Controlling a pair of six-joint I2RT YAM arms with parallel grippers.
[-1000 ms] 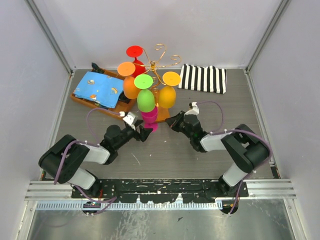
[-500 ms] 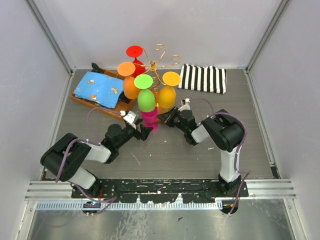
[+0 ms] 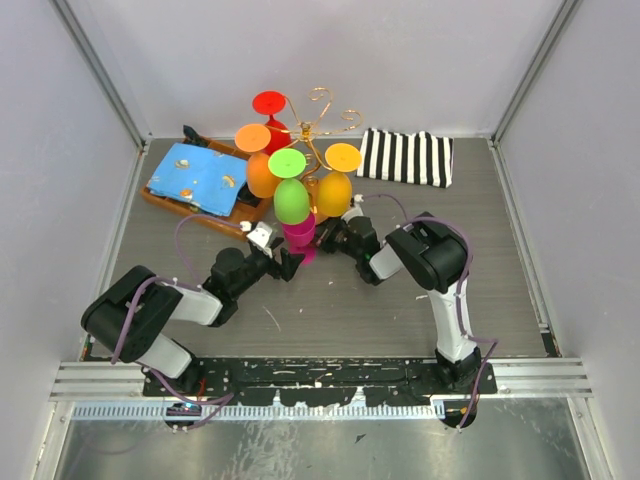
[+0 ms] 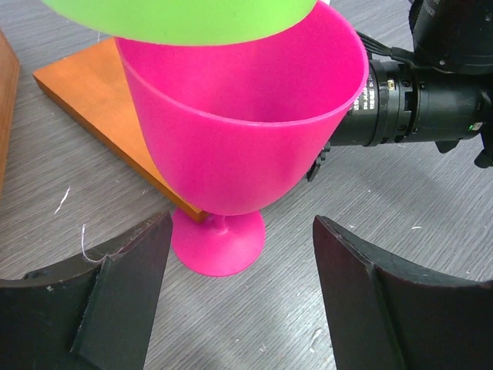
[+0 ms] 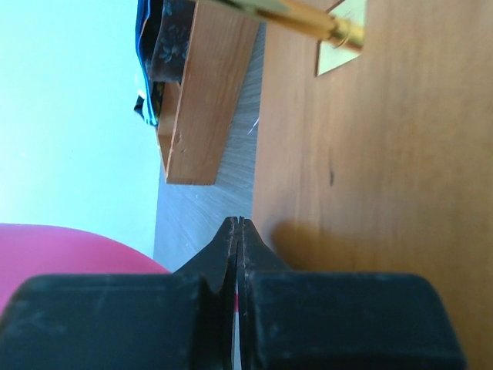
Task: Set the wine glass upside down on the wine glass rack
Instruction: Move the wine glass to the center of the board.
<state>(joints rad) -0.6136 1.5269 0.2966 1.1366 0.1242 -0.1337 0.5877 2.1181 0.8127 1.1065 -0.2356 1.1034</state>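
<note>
While the pink wine glass (image 4: 239, 146) stands upright near the middle of the bench (image 3: 340, 305), its foot just beside the near edge of the wine glass rack (image 4: 81, 85), the left gripper (image 4: 240, 247) sits spread wide either side of the stem, gripping nothing. The right gripper (image 5: 238, 231) is pinched together, empty, perhaps brushing the bowl.

The pink wine glass (image 4: 239, 146) stands upright beside the orange base (image 4: 92, 100), between the tool's (image 4: 241, 225) spread fingers.
</note>
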